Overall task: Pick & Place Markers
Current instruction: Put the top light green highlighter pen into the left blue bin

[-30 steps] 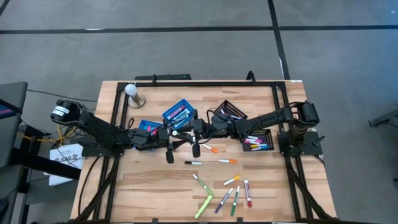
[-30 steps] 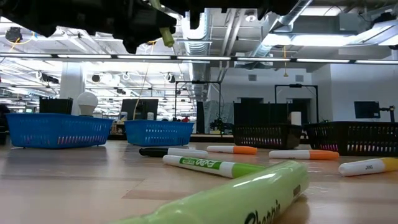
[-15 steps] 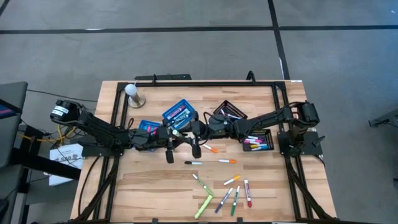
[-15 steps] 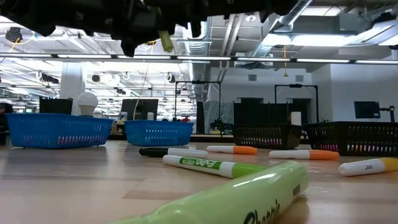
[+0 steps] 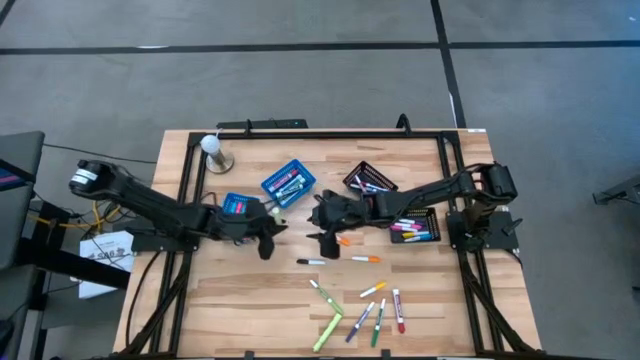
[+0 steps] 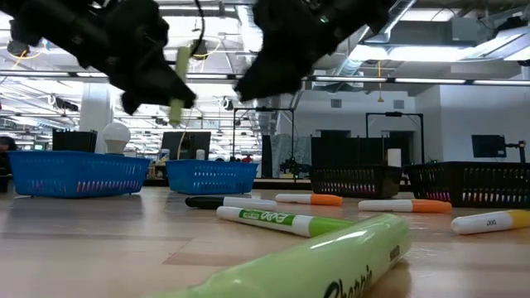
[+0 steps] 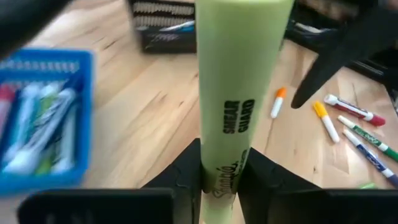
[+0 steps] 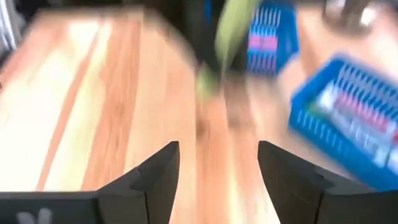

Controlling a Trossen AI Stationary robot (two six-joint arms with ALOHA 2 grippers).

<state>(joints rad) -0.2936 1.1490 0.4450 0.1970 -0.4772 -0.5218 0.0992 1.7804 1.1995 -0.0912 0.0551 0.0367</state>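
While above the table [image 5: 250,300] | left tool [image 7: 221,180] clamps yellow-green marker [image 7: 239,81] | right tool [image 8: 217,168] spread, empty

From my console I am looking at a grey floor [image 5: 300,80] crossed by dark lines, surrounding the wooden table [image 5: 250,300]. Across the table, long ceiling lights [image 6: 431,80] are glowing over a big workroom, where dark monitors [image 6: 489,146] and black frames [image 6: 257,132] are standing against pale walls [image 6: 476,108].
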